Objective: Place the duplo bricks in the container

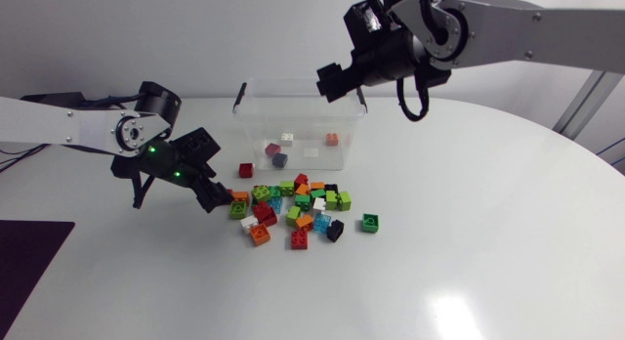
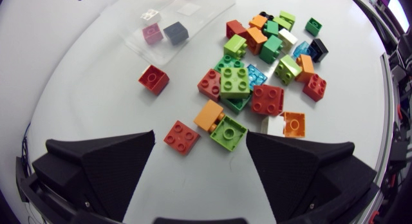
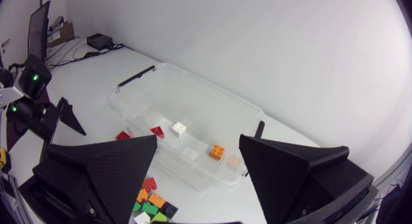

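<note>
**Container** (image 1: 256, 135): open-topped; floor mostly bare, with a few bricks scattered inside. The right gripper (image 1: 337, 81), fingers spread, hung above its far right part. The rest of the mouth was unobstructed.

**Brick pile** (image 1: 293, 208): packed close before the container, bricks touching or stacked. Only a narrow strip separated it from the front wall.

**Left gripper** (image 2: 201, 137): fingers spread at the pile's left edge. A flat red brick (image 2: 181, 136) and a lime brick (image 2: 228, 130) lay between the tips.

**Lone green brick** (image 1: 370, 222): apart from the pile, free all round.

**Table** (image 1: 488, 233): open to the right.
</note>
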You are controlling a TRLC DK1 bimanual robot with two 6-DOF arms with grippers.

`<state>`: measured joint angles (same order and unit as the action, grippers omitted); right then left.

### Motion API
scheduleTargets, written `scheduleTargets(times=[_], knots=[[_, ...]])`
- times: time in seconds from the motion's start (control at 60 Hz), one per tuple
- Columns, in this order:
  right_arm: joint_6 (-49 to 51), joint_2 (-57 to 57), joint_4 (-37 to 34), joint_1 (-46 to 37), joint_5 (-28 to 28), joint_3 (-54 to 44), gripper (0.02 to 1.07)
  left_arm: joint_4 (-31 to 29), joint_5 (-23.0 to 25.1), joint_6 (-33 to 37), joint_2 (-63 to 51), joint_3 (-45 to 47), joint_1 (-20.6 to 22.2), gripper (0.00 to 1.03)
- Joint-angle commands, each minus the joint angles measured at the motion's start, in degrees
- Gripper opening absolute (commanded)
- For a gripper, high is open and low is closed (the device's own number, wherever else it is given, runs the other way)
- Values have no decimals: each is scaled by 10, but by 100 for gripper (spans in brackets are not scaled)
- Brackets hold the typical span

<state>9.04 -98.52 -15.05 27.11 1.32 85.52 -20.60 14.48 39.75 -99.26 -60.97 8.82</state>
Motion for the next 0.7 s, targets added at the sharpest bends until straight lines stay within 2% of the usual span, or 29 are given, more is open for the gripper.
scheduleTargets(times=[0.0, 0.133, 0.267, 0.517, 0.683], knots=[[2, 33, 12, 0, -2, -52, 97, -1, -9, -53, -32, -24, 1, 99], [1, 74, 18, -5, -2, -105, 97, -2, -40, -142, -47, -42, 13, 99], [1, 105, 26, -7, -2, -152, 97, -52, -53, -230, -73, -99, 2, 99], [-3, 154, 29, -7, -2, -221, 97, -58, -125, -312, -101, -130, 7, 98], [-2, 180, 29, -16, -2, -253, 97, -81, -134, -346, -122, -141, 22, 97]])
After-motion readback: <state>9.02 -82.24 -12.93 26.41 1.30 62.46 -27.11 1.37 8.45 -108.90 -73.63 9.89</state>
